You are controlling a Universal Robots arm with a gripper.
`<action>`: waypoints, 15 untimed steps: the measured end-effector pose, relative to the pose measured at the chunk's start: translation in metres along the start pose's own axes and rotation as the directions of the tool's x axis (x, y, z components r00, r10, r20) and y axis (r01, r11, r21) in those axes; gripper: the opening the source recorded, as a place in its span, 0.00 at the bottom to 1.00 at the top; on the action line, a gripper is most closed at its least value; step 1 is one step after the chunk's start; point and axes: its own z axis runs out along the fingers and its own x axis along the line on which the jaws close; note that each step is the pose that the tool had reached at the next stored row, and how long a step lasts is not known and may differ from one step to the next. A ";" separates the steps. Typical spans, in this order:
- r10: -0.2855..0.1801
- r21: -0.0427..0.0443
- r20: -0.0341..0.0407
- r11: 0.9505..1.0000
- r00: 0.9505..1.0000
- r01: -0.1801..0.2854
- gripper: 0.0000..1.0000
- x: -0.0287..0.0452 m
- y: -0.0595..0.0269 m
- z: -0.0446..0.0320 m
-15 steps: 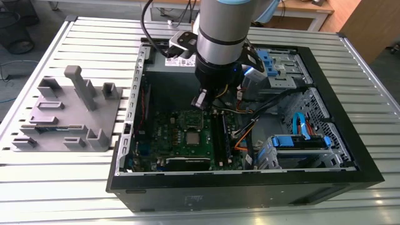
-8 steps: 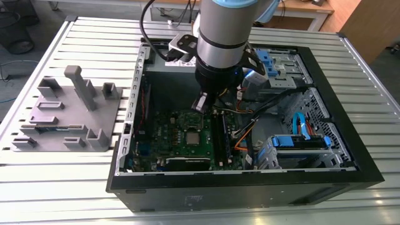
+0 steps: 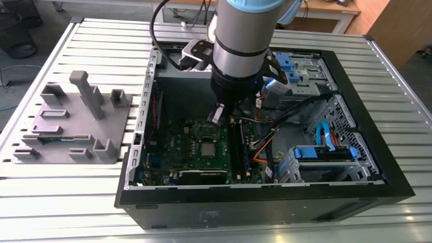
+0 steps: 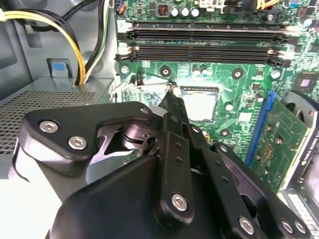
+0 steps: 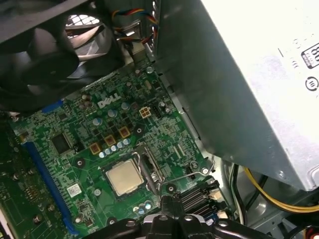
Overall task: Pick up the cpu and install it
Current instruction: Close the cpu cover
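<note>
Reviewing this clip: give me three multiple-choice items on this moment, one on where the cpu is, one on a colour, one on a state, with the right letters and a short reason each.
1. Where is the cpu?
A. On the grey tray outside the case
B. In the socket on the motherboard
C. Held up between the fingers above the case

2. What colour is the motherboard?
A. Green
B. Red
C. White

3. How does the computer case stand?
A. Closed with its side panel on
C. Upright on its feet
B. Lying on the table with its side open

Answers:
1. B: in both wrist views the silver square lies flat inside the socket frame, beyond the tip of the gripper.
2. A: the board is green in all views.
3. B: the exterior view looks straight down into the open case, and the arm reaches into it.
</note>
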 end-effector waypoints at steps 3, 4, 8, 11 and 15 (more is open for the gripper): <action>-0.004 0.000 0.000 1.000 1.000 0.004 0.11 0.0027 -0.0015 -0.0003; -0.005 0.000 0.000 1.000 1.000 0.005 0.11 0.0035 -0.0020 -0.0003; -0.009 -0.001 0.000 1.000 1.000 0.009 0.11 0.0051 -0.0028 -0.0004; -0.009 -0.001 0.000 1.000 1.000 0.009 0.11 0.0051 -0.0029 -0.0005; -0.009 0.000 0.000 1.000 1.000 0.009 0.11 0.0053 -0.0025 -0.0004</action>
